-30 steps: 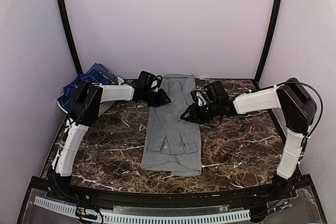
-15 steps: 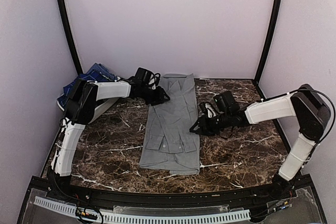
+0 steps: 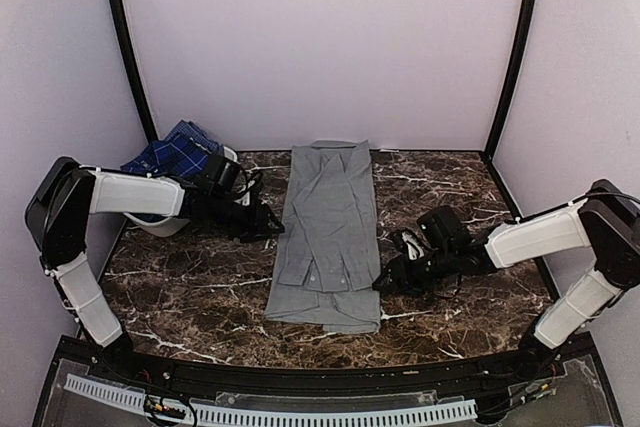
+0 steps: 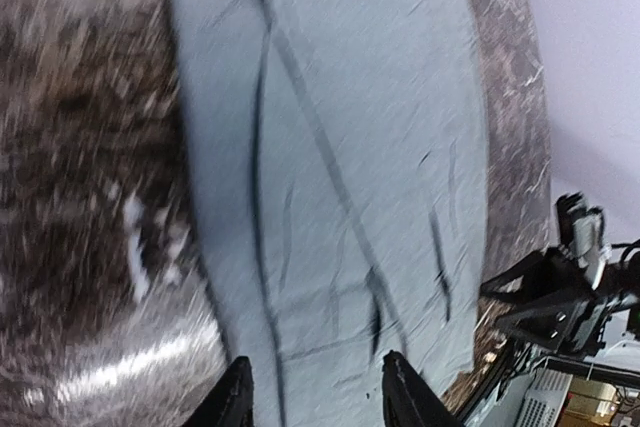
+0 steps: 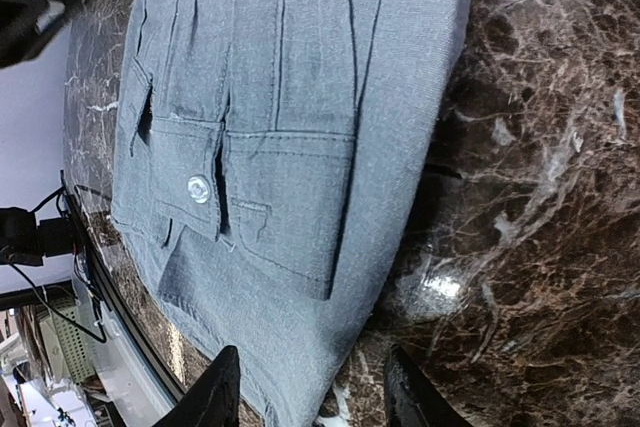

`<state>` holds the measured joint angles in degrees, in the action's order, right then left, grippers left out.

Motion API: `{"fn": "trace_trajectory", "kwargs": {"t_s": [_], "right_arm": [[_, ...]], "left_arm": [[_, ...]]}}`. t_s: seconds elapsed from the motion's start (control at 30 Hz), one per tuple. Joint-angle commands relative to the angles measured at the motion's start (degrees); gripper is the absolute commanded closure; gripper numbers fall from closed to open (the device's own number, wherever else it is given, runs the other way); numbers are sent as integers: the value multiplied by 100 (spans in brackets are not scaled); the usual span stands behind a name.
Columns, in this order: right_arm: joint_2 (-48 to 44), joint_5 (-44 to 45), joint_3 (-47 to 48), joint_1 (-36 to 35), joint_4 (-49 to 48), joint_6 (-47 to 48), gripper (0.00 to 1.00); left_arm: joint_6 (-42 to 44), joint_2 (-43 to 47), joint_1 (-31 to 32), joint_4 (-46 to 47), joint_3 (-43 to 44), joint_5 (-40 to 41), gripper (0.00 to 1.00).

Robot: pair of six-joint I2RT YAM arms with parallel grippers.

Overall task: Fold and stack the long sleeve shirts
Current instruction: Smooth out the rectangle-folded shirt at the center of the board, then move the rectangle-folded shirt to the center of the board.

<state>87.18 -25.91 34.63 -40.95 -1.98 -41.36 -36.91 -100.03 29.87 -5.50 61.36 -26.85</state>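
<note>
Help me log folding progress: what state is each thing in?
Grey shirt, lying flat, folded into a long strip, unheld.
Plaid shirt, crumpled, unfolded.
Basket, holding the plaid shirt.
Left tool, open, empty, at the grey shirt's edge.
Right tool, open, empty, at its other edge.

Soft even light; left wrist view motion-blurred, grey shirt smeared; glare on marble table.

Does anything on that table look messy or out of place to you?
Only the blue plaid shirt: it sits crumpled in a heap at the far left corner, not yet folded. The grey shirt lies flat as a fairly neat, narrow strip down the middle of the table.
</note>
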Motion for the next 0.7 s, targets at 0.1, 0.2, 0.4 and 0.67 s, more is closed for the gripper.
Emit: {"fn": "trace_trajectory", "kwargs": {"t_s": [0.1,0.2,0.4,0.67], "right_arm": [[-87,78,-253,-131,-751,-584,53],[-95,131,-347,-145,-960,-800,53],[-61,289,-566,-172,-1339,-1145,54],[73,429,-677,-177,-1784,-1457,60]], "left_arm": [[-167,596,31,269,-1419,-570,58],[-268,585,74,455,-1648,-736,58],[-417,445,300,532,-1774,-686,58],[-604,101,583,445,-1639,-338,62]]}}
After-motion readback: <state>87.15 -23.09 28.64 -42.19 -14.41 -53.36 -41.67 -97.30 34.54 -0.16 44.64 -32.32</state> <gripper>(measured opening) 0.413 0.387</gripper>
